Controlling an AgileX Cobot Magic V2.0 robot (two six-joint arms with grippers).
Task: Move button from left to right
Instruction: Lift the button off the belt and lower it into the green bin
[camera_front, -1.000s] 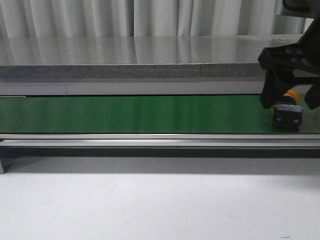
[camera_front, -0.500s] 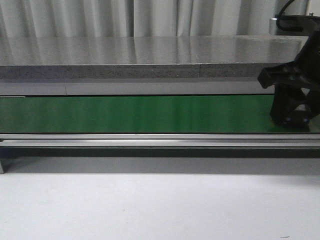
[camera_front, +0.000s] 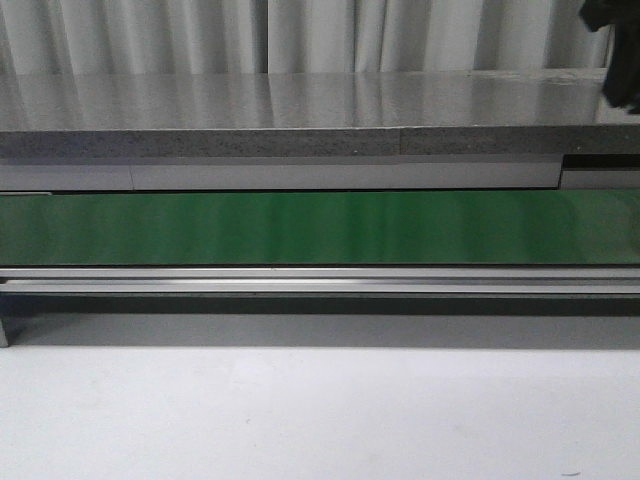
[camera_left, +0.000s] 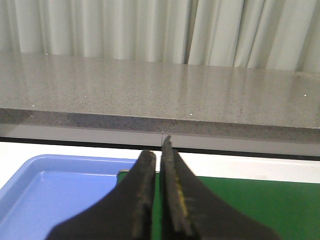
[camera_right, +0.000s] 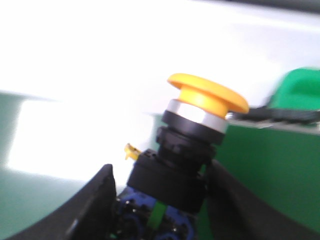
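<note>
button (camera_right: 192, 145) tilted, wedged between right gripper (camera_right: 160, 200) fingers, cap clear above them, held over green belt (camera_right: 280, 160) | left gripper (camera_left: 157, 200) closed, empty, beside blue tray (camera_left: 55, 195)

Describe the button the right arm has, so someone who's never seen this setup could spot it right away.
Look at the right wrist view, above the green belt. Between the right gripper and its two black jaws sits the button, held by its boxy black base. Its round yellow-orange mushroom cap over a silver ring sets it apart; nothing else there is that colour.
</note>
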